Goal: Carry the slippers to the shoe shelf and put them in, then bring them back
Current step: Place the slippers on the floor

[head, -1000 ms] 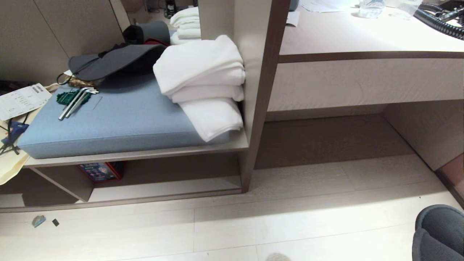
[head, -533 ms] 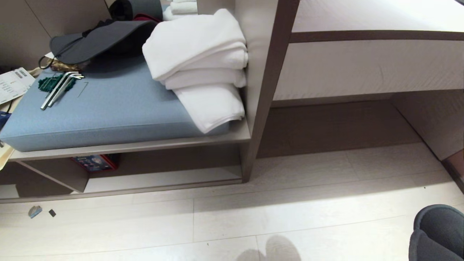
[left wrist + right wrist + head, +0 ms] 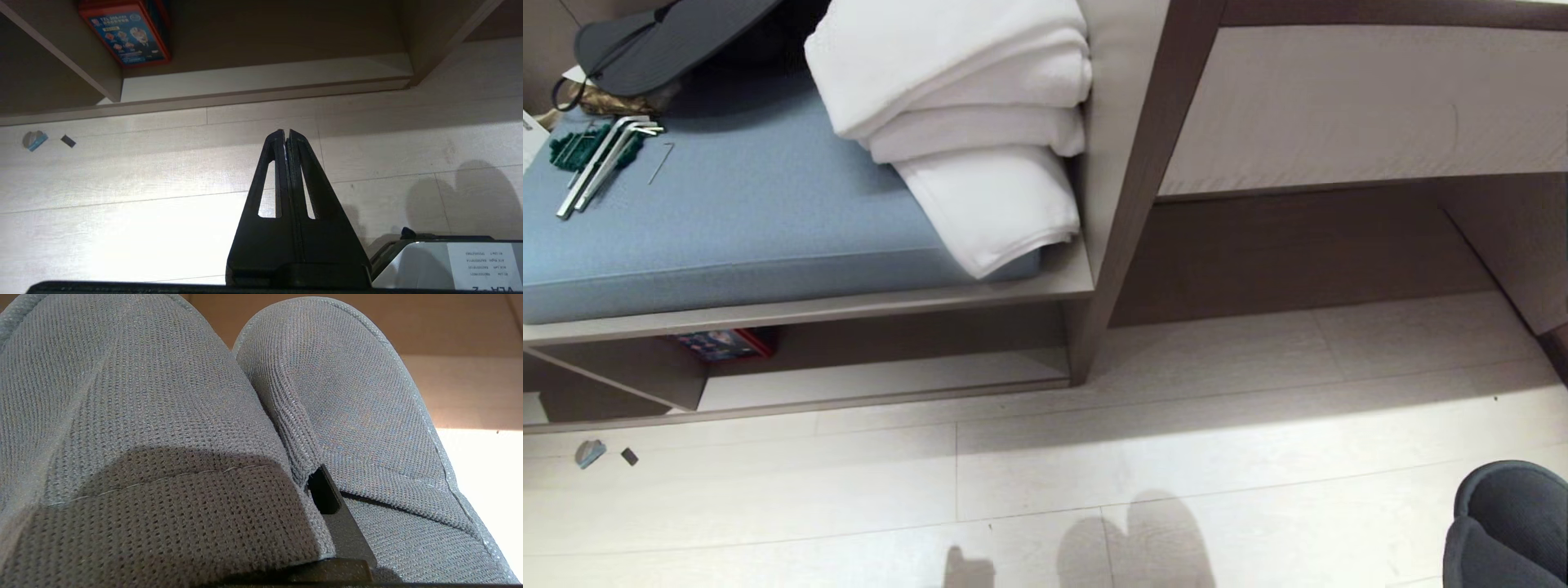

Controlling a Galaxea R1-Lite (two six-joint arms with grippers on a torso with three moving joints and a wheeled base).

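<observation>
The right gripper [image 3: 322, 490] was clamped on the pair of dark grey knitted slippers [image 3: 171, 416], pinching their inner edges where the two met; they looked light, soft and floppy, best held by those bands. Only their toes showed, low at the right of the head view. The left gripper [image 3: 286, 136] hung closed, empty. Beyond stood the low beige laminate shoe shelf [image 3: 882, 384], its depth shadowed.

A pale plank floor [image 3: 1176, 425] fills the lower half of the frame, with 2 small scraps [image 3: 600, 453] lying at lower left. Above them the shoe shelf [image 3: 882, 380] holds a red-edged box [image 3: 719, 343] in its back left corner. The ledge above carries a blue cushion [image 3: 735, 220] (upper left), bearing 3 folded white towels [image 3: 964, 122], hex keys [image 3: 600, 163] and a dark hat [image 3: 662, 41].
</observation>
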